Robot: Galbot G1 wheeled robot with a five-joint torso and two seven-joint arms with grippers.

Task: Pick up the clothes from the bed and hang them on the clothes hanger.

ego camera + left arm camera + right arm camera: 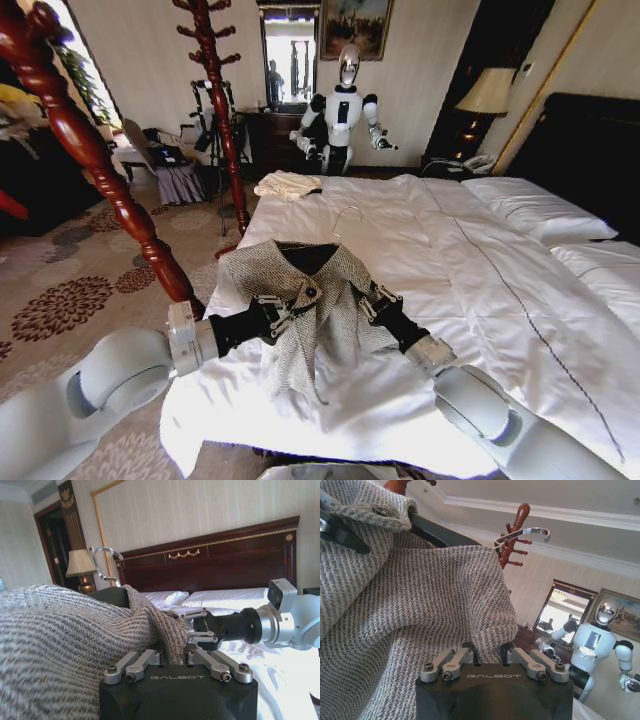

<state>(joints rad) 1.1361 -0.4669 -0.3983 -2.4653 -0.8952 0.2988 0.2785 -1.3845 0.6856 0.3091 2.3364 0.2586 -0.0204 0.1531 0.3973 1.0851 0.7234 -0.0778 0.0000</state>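
Note:
The clothes [300, 300], a grey-beige knitted jacket, are draped over the black clothes hanger [305, 258] at the near end of the bed [480, 290]. The hanger's wire hook [345, 222] points toward the far end of the bed. My left gripper [290, 308] is opening at one side of the jacket, and my right gripper [365, 300] is shut on the other. The left wrist view shows the knit [60, 640] at my left gripper [172, 652], the hook [105, 562], and the right gripper [192, 627] opposite. In the right wrist view the jacket [420, 610] hangs from the hanger [440, 535].
A tall reddish wooden coat stand [90, 150] rises close on my left, and a second stand [220, 100] is farther back. A small cream folded cloth [287, 184] lies at the bed's far edge. Another robot [345, 115] stands beyond it. White pillows [535, 205] are at the right.

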